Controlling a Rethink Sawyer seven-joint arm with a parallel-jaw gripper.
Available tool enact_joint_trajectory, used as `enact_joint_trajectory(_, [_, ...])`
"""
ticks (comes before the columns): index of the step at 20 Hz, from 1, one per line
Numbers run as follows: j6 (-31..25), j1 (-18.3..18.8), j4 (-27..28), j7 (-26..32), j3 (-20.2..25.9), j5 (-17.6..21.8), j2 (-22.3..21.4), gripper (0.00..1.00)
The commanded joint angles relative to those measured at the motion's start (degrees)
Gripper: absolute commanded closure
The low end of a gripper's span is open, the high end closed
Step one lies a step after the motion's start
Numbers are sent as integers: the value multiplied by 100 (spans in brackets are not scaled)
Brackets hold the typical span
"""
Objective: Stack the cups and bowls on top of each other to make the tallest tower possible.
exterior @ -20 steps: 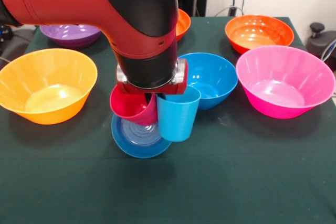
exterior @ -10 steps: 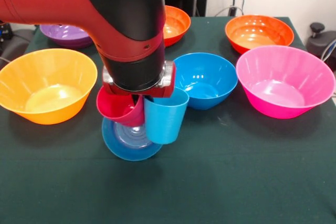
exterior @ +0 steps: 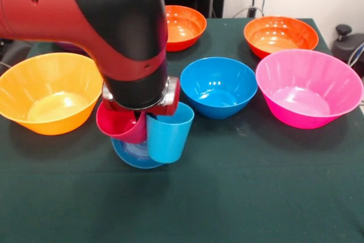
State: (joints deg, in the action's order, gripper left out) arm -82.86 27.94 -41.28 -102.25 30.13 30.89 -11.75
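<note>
The gripper [exterior: 142,112] is mostly hidden beneath the red and black arm [exterior: 108,32]; it is clenched. Directly under it, a light blue cup [exterior: 168,133] is seen upright, touching a crimson red cup [exterior: 119,123] on its left. Behind and below both, a small blue bowl [exterior: 133,153] is tilted on edge against them. This cluster is held above the green table [exterior: 227,197], near its middle. A mid-sized blue bowl [exterior: 219,86] is set just beyond, a large pink bowl [exterior: 309,86] to the right, a yellow-orange bowl [exterior: 48,92] to the left, and two orange bowls [exterior: 183,27] [exterior: 280,35] at the far side.
</note>
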Motion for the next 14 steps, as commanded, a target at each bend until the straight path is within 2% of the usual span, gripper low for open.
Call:
enact_joint_trajectory(1, [34, -104, 264, 1322, -123, 521, 521, 100])
enact_joint_trajectory(7, [116, -114, 169, 1234, -153, 462, 595, 100])
enact_joint_trajectory(14, [56, -104, -303, 980, -263, 239, 314, 100])
